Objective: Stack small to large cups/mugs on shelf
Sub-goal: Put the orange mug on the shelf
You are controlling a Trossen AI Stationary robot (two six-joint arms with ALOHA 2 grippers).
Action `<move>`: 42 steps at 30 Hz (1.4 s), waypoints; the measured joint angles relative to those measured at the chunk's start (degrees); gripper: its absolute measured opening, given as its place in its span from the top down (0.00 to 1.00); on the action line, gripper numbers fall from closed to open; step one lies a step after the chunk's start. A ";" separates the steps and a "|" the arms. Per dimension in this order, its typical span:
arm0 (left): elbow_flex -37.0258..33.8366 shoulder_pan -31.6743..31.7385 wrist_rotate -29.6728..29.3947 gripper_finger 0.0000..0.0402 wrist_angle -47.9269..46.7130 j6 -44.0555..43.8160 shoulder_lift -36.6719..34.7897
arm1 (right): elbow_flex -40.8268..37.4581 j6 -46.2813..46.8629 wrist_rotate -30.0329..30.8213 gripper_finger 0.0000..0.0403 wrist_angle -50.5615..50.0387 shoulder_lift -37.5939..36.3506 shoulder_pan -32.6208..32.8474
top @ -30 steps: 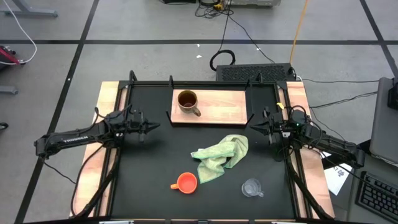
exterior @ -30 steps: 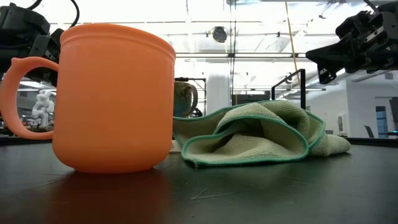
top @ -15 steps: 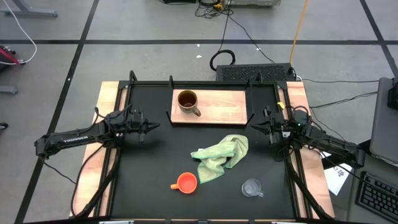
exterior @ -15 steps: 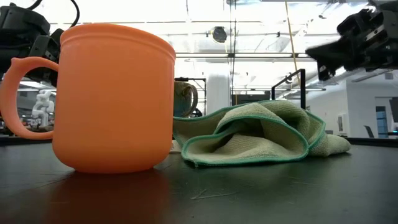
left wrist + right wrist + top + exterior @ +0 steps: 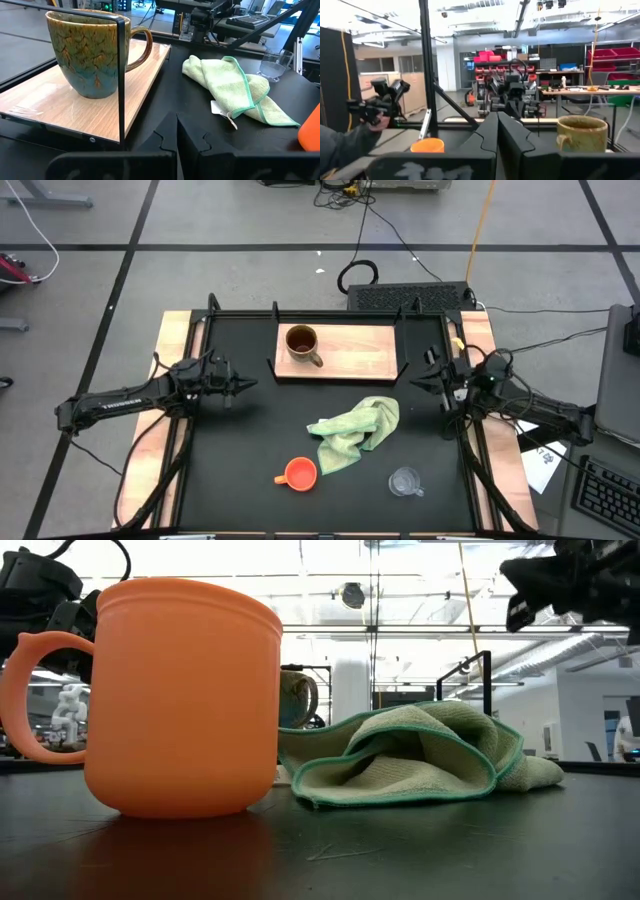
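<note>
Right gripper point(image 5: 432, 379), fingers together and empty, has lifted slightly; glossy brown mug point(image 5: 302, 344) alone occupies the light wooden shelf point(image 5: 358, 350); stacking unstarted.

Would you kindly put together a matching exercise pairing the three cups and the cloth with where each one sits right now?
Things:
1. brown mug
2. orange cup
3. clear glass cup
4. green cloth

Places:
A. crumpled on the black tabletop, mid-table
B. on the wooden shelf, at its left end
C. near edge of the tabletop, right of the cloth
D. near edge of the tabletop, left of the cloth

Pairs: 1-B, 2-D, 3-C, 4-A
</note>
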 joint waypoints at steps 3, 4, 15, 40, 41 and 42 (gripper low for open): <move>0.02 0.00 0.00 0.99 -0.10 0.02 0.00 | 2.81 0.97 -0.07 1.00 -0.52 3.32 0.00; 0.02 0.00 0.00 0.99 -0.08 0.02 0.00 | 3.62 1.02 -0.09 1.00 -0.79 4.60 0.00; 0.02 0.00 -0.02 0.99 -0.16 -0.22 0.00 | 11.90 -0.66 -1.83 1.00 -0.84 19.51 1.51; 0.02 0.01 -0.39 0.99 -0.21 -0.50 0.00 | 30.02 -6.42 2.91 1.00 -0.60 42.41 19.95; 0.02 0.00 -0.39 0.99 -0.21 -0.52 0.00 | 30.64 -6.42 2.93 1.00 -0.60 43.55 20.42; 0.02 0.00 -0.39 0.99 -0.21 -0.52 0.00 | 31.24 -6.42 2.93 1.00 -0.60 44.72 21.02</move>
